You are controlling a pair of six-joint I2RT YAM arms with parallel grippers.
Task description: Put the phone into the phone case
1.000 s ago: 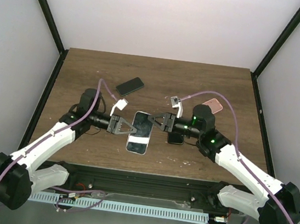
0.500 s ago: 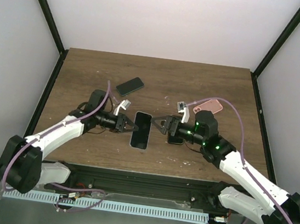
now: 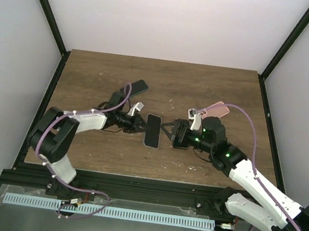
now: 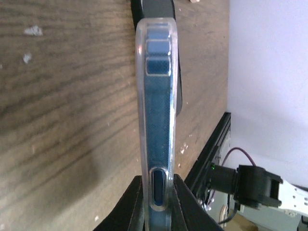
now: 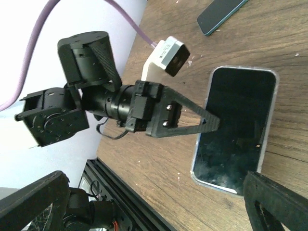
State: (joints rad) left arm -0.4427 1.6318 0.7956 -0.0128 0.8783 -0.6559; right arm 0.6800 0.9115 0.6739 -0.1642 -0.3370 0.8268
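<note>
Left jaws clenched on one long edge of the phone (image 5: 236,125), fingers (image 4: 131,204) pinching right at a side-key slot. Right jaws released and spread wide, fingers (image 5: 279,204) either side of the view, facing the screen without touching it. The phone looks already seated in the clear case (image 4: 141,106): the rim shows all round the glass in the right wrist view, and the side buttons line up with the cutouts in the left wrist view. It sits mid-surface (image 3: 203,88) between the two arms, tipped up off flat with the screen toward the right arm; can't tell whether its low edge touches the wood. My read: this is the final seat check and the task is nearly done. To do it well, don't squeeze harder on the left, since the pinch is on a key and on the case lip, and extra force could bow the lip open. Lay it back-down on the surface first; pushing the glass while it hangs from one edge would just lever it in the pinch. Then press near each corner with one right fingertip and open the left jaws last. A dark flat item (image 3: 181,144) lies under the right wrist, so lift rather than drag. The second phone (image 3: 133,88) and pink case (image 3: 215,108) are well apart.
</note>
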